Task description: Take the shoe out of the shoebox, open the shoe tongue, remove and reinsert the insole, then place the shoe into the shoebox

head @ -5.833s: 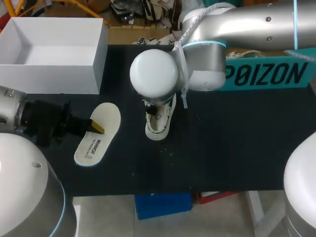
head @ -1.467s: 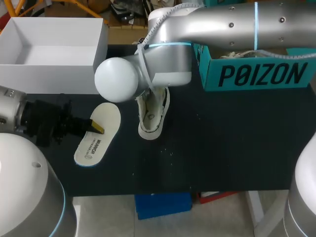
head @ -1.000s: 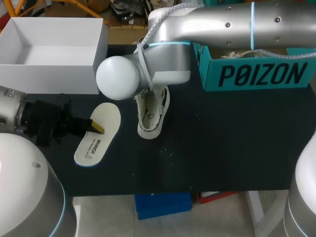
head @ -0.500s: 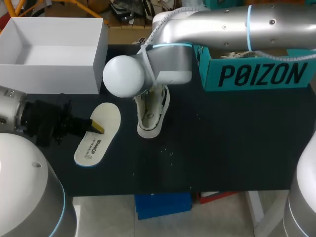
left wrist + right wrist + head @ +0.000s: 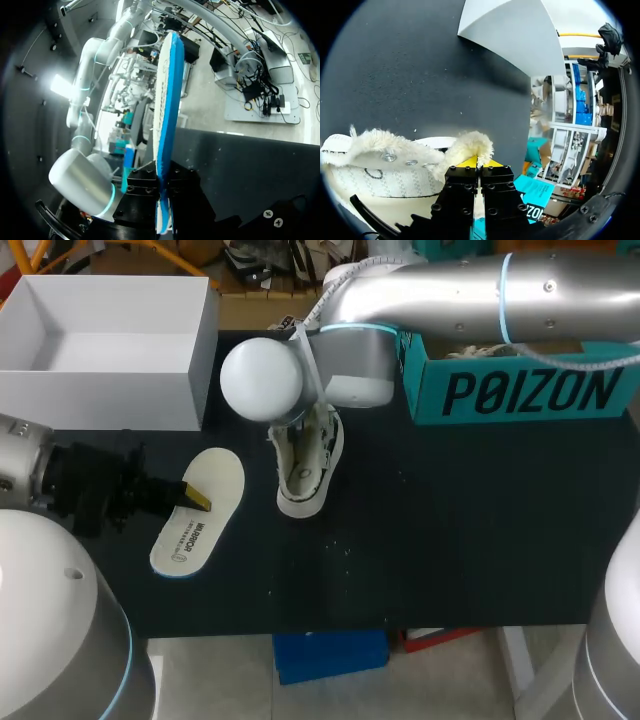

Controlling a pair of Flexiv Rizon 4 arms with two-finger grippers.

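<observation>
Left gripper clamped on the insole at the table's left, shoe just beside, toe end hidden under the right arm's wrist, right gripper pinched shut on its fleecy lining, white shoebox far left.

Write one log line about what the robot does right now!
left jaws: shut on insole | right jaws: shut on fleecy edge of shoe | shoe: on table

one shoe, one insole, one white box, one teal box
</observation>
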